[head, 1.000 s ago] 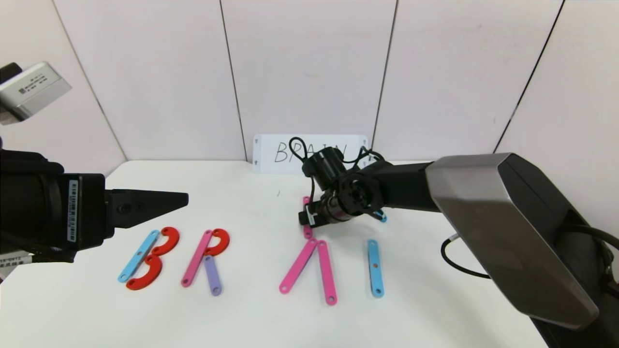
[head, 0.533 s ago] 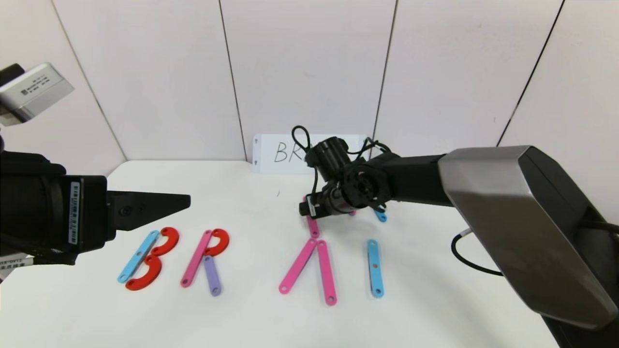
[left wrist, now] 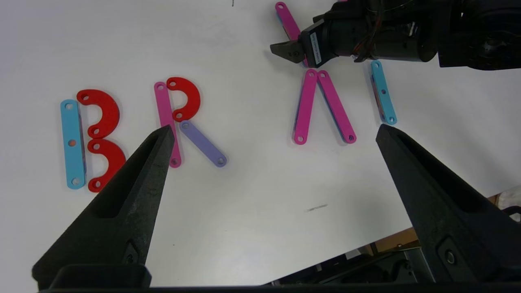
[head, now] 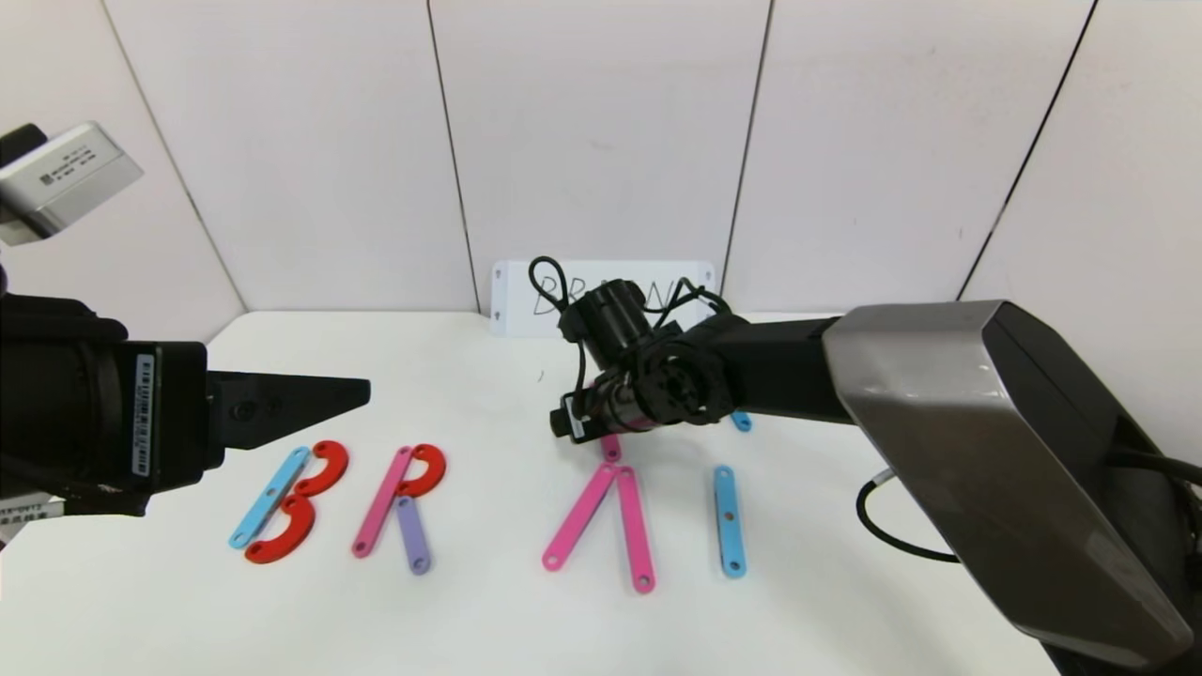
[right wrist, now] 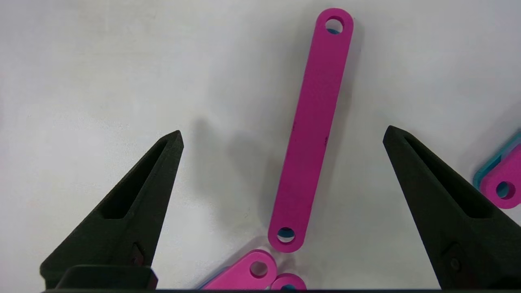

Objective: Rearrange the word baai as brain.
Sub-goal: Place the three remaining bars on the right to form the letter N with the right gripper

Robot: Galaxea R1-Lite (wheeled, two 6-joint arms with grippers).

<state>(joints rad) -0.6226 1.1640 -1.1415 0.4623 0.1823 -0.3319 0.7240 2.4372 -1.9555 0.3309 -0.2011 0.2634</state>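
Note:
The word lies flat on the white table: a B of a blue bar and two red arcs, an R of a pink bar, a red arc and a purple bar, two pink bars leaning together at their far ends, and one blue bar. Just behind that peak lies a loose pink bar. My right gripper hovers open over it, one finger on each side, touching nothing. My left gripper hangs open and empty above the table's front, near the B.
A white card with handwriting stands against the back wall, partly hidden by my right wrist. The end of another blue bar shows behind the right arm. The table's front edge is well below the left gripper.
My right gripper rose a little, then shifted left and came back down over the loose pink bar. The left arm has not moved.

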